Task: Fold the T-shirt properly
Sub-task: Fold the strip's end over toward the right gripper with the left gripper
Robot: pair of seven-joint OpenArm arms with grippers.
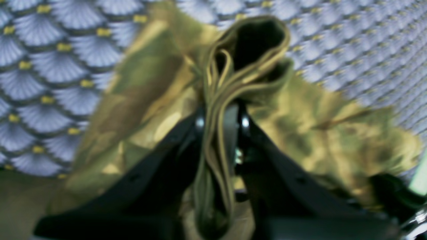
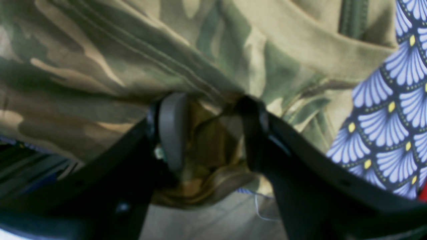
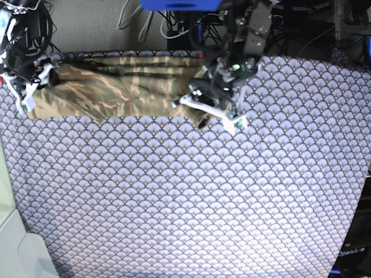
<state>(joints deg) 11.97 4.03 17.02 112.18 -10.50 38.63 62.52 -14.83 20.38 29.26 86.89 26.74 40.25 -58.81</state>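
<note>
The camouflage T-shirt [image 3: 116,87] lies as a long, bunched band along the far edge of the table, stretched between my two grippers. My left gripper [image 3: 204,116] holds its right end; in the left wrist view it [image 1: 222,116] is shut on several gathered folds and hems of the T-shirt [image 1: 143,100], which loop up above the fingertips. My right gripper [image 3: 35,81] is at the shirt's left end. In the right wrist view a wad of the T-shirt [image 2: 100,50] fills the gap between its fingers [image 2: 171,126], and the gripper [image 2: 210,123] is part open.
The purple-white scallop tablecloth [image 3: 185,197] covers the whole table. Cables and dark equipment [image 3: 174,29] sit behind the far edge. A white surface [image 3: 23,255] shows at the near left corner. The table's left edge runs close to my right gripper.
</note>
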